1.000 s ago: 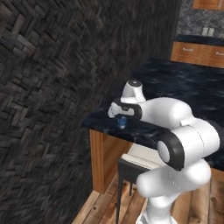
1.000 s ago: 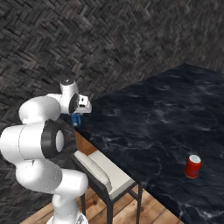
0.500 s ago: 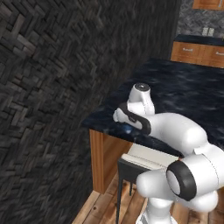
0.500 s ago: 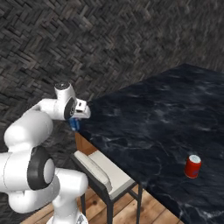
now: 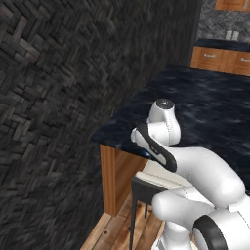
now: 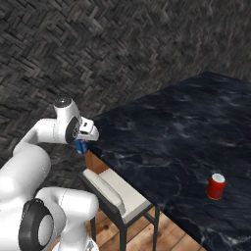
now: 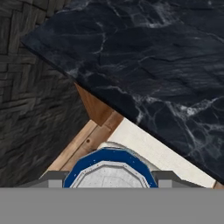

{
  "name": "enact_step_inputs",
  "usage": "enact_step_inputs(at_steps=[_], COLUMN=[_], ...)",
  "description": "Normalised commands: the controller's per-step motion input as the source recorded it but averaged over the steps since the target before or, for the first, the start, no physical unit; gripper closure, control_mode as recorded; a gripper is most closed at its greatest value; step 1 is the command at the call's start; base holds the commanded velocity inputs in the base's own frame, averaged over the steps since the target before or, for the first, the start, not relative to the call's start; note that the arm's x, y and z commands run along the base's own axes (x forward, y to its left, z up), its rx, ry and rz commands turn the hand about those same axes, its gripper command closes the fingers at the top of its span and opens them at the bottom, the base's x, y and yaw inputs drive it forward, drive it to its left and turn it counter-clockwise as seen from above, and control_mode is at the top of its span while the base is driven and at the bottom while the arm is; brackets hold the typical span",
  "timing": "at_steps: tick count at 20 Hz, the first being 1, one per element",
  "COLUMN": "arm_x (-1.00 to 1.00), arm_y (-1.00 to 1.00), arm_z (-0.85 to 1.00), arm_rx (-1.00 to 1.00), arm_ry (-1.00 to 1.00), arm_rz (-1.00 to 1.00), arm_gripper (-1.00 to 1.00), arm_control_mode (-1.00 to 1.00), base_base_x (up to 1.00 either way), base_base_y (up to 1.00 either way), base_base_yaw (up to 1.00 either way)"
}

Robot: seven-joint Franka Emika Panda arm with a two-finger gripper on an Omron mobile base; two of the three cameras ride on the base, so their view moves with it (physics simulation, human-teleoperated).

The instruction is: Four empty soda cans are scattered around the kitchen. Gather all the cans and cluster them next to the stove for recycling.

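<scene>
A blue soda can (image 6: 81, 146) hangs just off the near corner of the black marble counter (image 6: 166, 132), with my gripper (image 6: 81, 145) shut on it. In the hand view the can's silvery top with its blue rim (image 7: 109, 171) sits between the finger tips (image 7: 51, 178), above the chair seat and the wooden floor. A red soda can (image 6: 215, 186) stands upright on the counter near its front edge, far to the right of the gripper. In the left base view my own arm hides the can.
A dark-framed chair with a cream seat (image 6: 120, 196) stands tucked against the counter, right under the hand. A dark herringbone wall (image 6: 98, 54) runs close behind the counter. Wooden cabinets (image 5: 219, 58) stand in the far background.
The arm has folded round, its elbow swinging low toward the base. The hand has sunk a little at the counter's corner, still holding the blue can. The red can has not moved.
</scene>
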Motion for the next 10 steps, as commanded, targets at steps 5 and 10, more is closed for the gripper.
enact_step_inputs(at_steps=[5, 10], arm_x=[-0.19, 0.00], arm_y=[-0.01, 0.00], arm_z=[0.00, 0.00], arm_rx=[0.00, 0.00], arm_ry=[0.00, 0.00], arm_rz=[-0.03, 0.00], arm_gripper=[1.00, 1.00], arm_control_mode=[-1.00, -1.00], base_base_x=[0.00, 0.00], base_base_y=[0.00, 0.00], base_base_yaw=[0.00, 0.00])
